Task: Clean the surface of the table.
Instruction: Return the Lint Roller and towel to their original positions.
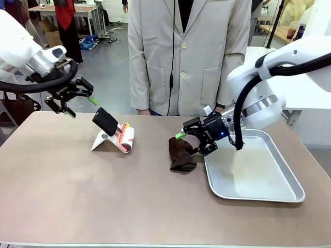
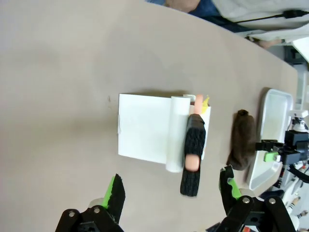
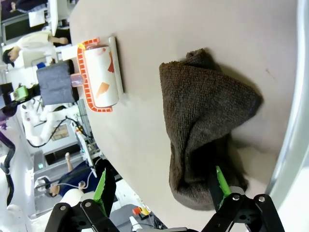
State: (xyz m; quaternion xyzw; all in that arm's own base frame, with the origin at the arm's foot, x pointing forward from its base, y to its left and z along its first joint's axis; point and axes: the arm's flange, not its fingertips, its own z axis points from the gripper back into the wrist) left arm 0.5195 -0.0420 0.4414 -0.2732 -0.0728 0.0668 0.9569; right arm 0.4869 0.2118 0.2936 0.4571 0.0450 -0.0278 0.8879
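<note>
The taupe-brown table [image 1: 77,201] carries a dark brown cloth [image 1: 181,156], crumpled beside a metal tray. My right gripper [image 1: 190,143] hangs open just over the cloth's tray-side end. In the right wrist view the cloth [image 3: 203,111] lies bunched up on the table [image 3: 145,29], its near end under one finger of that gripper [image 3: 162,188]. My left gripper [image 1: 81,106] is open and empty, raised above the table's far left. Below my left gripper [image 2: 172,191] in its wrist view is a brush with black bristles, resting on a white dustpan [image 2: 145,128].
The shiny metal tray [image 1: 279,191] lies empty at the right, its rim close to the cloth. The brush and its dustpan sit left of centre. A person in a beige coat [image 1: 191,57] stands at the far edge.
</note>
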